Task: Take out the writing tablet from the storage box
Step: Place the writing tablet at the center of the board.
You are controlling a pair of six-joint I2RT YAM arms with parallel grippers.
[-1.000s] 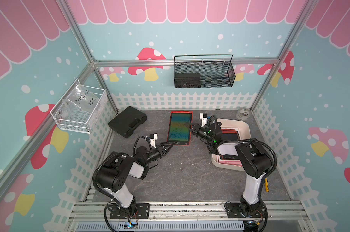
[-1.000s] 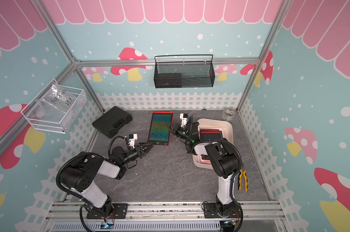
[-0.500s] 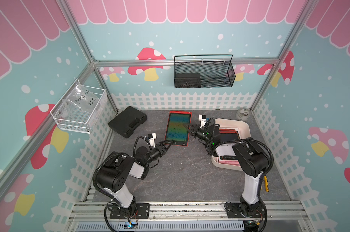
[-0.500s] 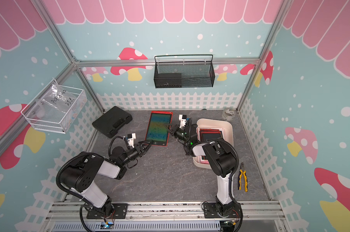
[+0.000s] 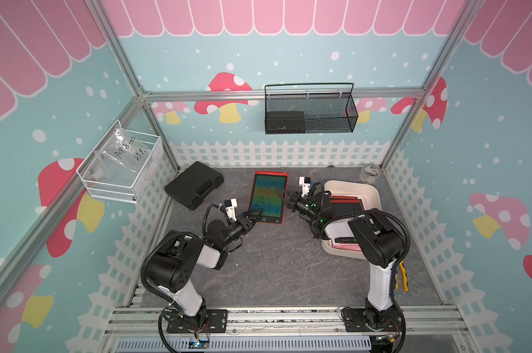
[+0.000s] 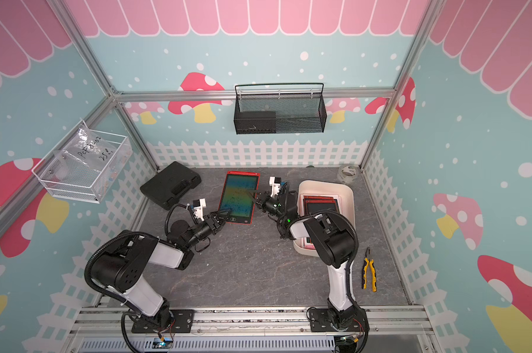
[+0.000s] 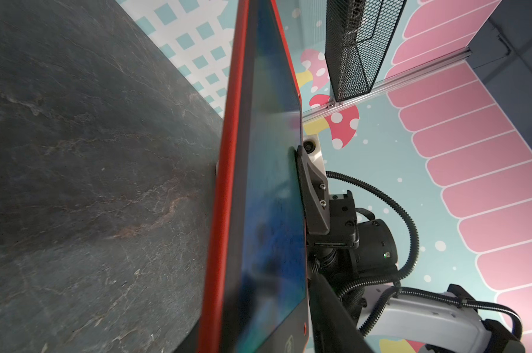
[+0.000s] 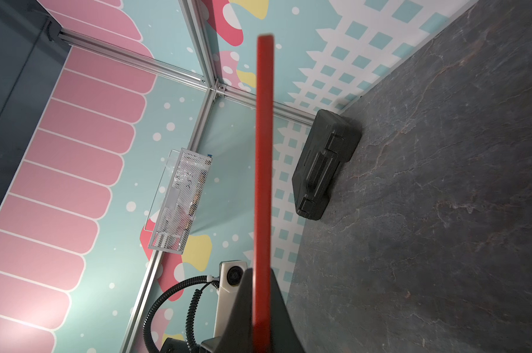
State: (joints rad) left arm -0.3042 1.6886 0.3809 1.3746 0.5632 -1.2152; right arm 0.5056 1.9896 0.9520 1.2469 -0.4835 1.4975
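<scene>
Notice first what the last second has brought: the left gripper has come in from just short of the writing tablet to its near left corner, and its jaws have narrowed about that corner, while the right arm has carried the tablet a little further from the storage box; to my eye that means the lift-out itself is done and you are in a hand-over or a two-armed set-down, so the task looks close to its end; the tablet now hangs clear of the box, roughly level over the bare table, between the box and the black case, though you cannot tell from these views whether its far end touches the surface; the right gripper is clamped on the middle of the long edge nearest the box, and its wrist view shows the tablet edge-on, running straight out from between the fingers; on the left, one finger lies over the screen face near the button strip with the corner in the gap, yet you cannot tell whether those jaws have truly bitten or merely straddle it; the box still holds other tablets.
</scene>
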